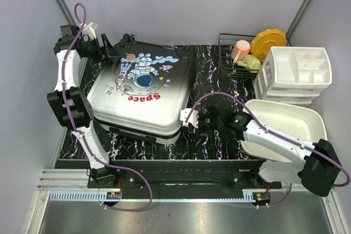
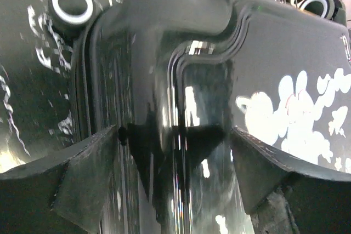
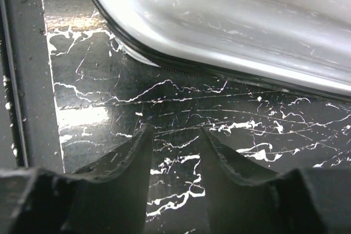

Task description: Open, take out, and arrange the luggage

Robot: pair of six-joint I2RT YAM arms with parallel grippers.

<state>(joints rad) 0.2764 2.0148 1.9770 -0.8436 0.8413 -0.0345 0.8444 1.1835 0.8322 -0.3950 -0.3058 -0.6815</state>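
The luggage [image 1: 142,97] is lying flat and closed on the black marbled worktop [image 1: 208,75], astronaut print facing up, filling the left and middle of the surface. Its wheels [image 2: 71,4] are showing at the far end, so its long axis is probably running from far to near, skewed a little to the right. The left gripper [image 2: 174,130] is reaching over the far-left corner with its fingers [image 2: 82,179] spread wide, straddling the glossy black corner of the shell without visibly pressing on it; whether the fingers are touching the shell cannot be told. The right gripper [image 3: 176,130] is hovering low over the worktop just off the near-right corner, its fingers only narrowly parted and pinching nothing. From this gripper the case is lying ahead and to the left, with the dark zipper seam [image 3: 219,72] running across the right wrist view just beyond the fingertips. That is the relation the opening step seems to be turning on: the seam is sitting near the right arm, while the left arm is moving open over the opposite corner. The zipper pull is not showing in any view, so the right gripper would likely be following the seam to find it. Nothing is unpacked yet.
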